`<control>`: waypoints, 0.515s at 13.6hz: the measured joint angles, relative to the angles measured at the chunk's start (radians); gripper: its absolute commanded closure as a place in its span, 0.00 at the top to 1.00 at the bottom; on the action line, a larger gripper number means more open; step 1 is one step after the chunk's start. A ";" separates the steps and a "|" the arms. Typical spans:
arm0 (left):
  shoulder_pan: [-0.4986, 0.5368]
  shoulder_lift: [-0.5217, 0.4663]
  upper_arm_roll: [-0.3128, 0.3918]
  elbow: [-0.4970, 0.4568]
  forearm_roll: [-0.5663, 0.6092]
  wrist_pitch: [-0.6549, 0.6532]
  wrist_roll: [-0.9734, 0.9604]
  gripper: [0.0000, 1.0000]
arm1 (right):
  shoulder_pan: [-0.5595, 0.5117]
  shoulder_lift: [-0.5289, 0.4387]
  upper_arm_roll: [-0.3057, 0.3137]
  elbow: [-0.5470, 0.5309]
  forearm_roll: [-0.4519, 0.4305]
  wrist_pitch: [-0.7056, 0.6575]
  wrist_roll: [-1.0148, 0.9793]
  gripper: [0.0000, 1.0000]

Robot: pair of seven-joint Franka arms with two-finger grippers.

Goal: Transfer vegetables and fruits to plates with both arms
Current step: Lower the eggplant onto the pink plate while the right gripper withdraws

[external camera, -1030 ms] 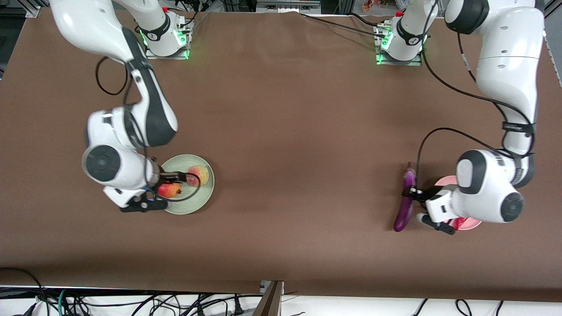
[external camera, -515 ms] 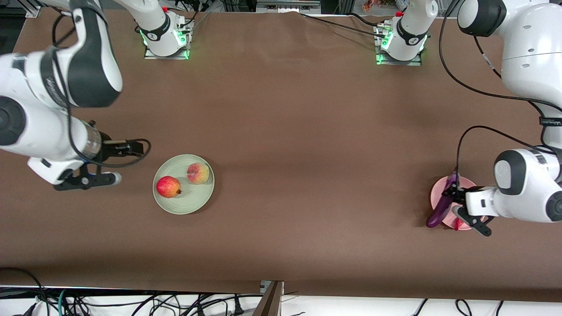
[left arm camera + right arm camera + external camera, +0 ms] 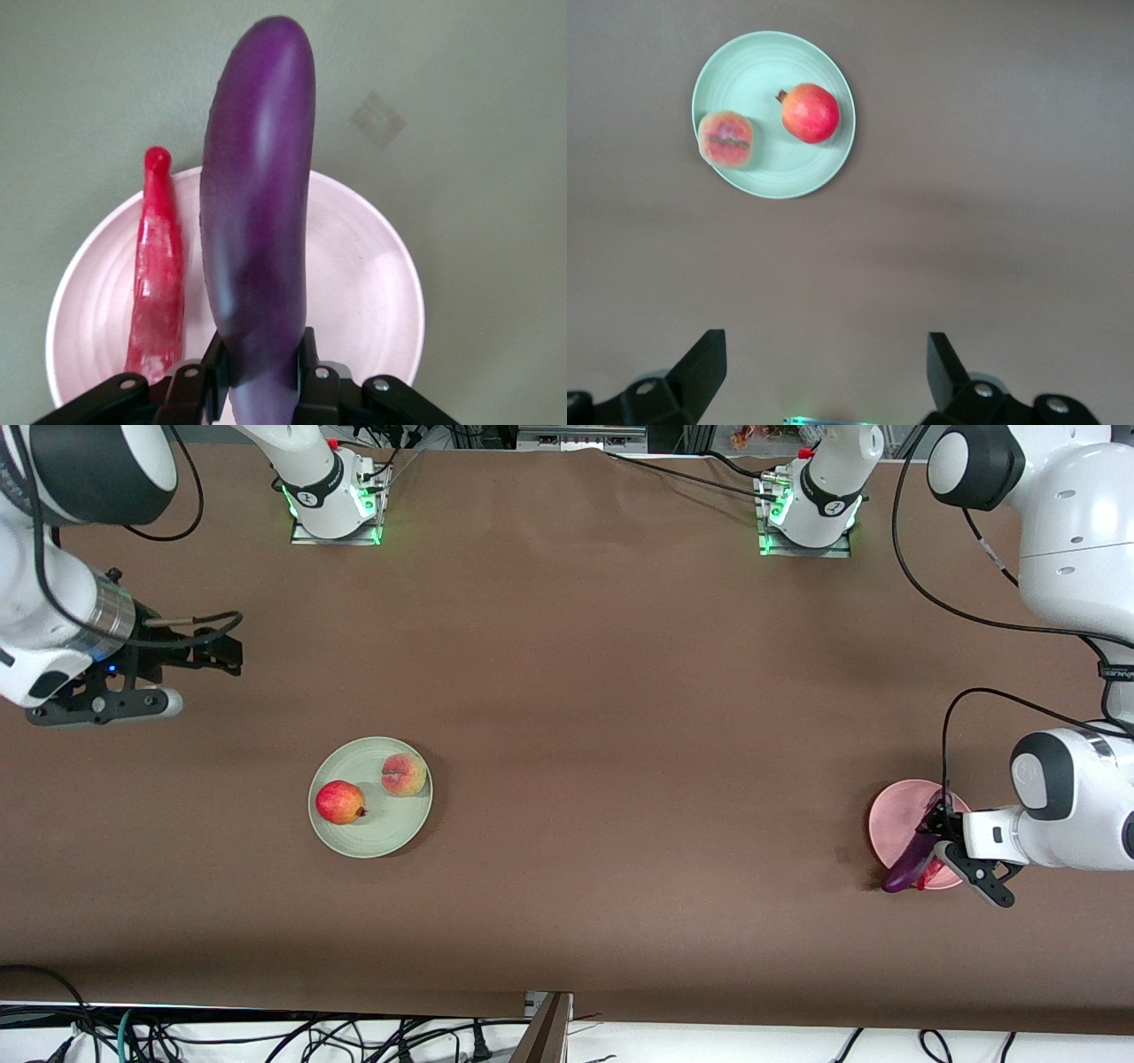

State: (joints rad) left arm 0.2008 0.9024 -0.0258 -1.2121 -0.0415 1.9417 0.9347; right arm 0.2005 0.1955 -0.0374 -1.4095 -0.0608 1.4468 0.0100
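Observation:
My left gripper (image 3: 936, 841) is shut on the glossy purple eggplant (image 3: 904, 871) and holds it just over the pale pink plate (image 3: 893, 815). In the left wrist view the eggplant (image 3: 257, 195) stands between my left gripper's (image 3: 261, 363) jaws, above the plate (image 3: 354, 266), with the red chili pepper (image 3: 158, 266) lying on the plate beside it. The red pomegranate (image 3: 338, 802) and the peach (image 3: 403, 774) lie on the pale green plate (image 3: 390, 834). My right gripper (image 3: 217, 654) is open and empty, high over bare table toward the right arm's end. The right wrist view shows the gripper (image 3: 824, 359), the plate (image 3: 762, 62), the pomegranate (image 3: 810, 112) and the peach (image 3: 726, 139).
The two arm bases with green lights (image 3: 335, 509) (image 3: 806, 514) stand along the table's back edge. Brown cloth covers the table between the two plates. Cables hang below the table's front edge (image 3: 354, 1036). A small pale patch (image 3: 376, 118) marks the cloth near the pink plate.
My right gripper let go of the pomegranate on the green plate, then rose and drew away toward its end of the table. My left gripper carried the eggplant from beside the pink plate to over it.

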 measured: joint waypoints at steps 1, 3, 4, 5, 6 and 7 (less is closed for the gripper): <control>0.001 0.008 0.001 0.000 0.000 0.010 0.002 1.00 | -0.031 -0.027 0.033 -0.019 -0.012 0.000 0.000 1.00; 0.005 0.013 0.001 0.000 0.000 0.019 0.003 1.00 | -0.077 -0.089 0.060 -0.068 -0.018 0.002 0.000 1.00; 0.008 0.012 0.001 0.001 0.000 0.020 0.003 1.00 | -0.102 -0.122 0.063 -0.093 -0.017 0.004 0.000 1.00; 0.009 0.010 0.001 0.003 0.000 0.022 0.003 1.00 | -0.125 -0.148 0.063 -0.116 -0.017 0.005 -0.002 1.00; 0.009 0.009 -0.001 0.007 0.000 0.022 0.003 1.00 | -0.144 -0.169 0.063 -0.139 -0.017 0.007 -0.008 1.00; 0.008 0.006 -0.004 0.012 0.000 0.022 0.003 1.00 | -0.152 -0.182 0.064 -0.156 -0.017 0.007 -0.012 1.00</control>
State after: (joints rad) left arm 0.2085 0.9088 -0.0294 -1.2004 -0.0417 1.9634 0.9376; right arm 0.0484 0.0136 0.0262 -1.5653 -0.0780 1.4543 -0.0016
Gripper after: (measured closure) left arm 0.018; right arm 0.000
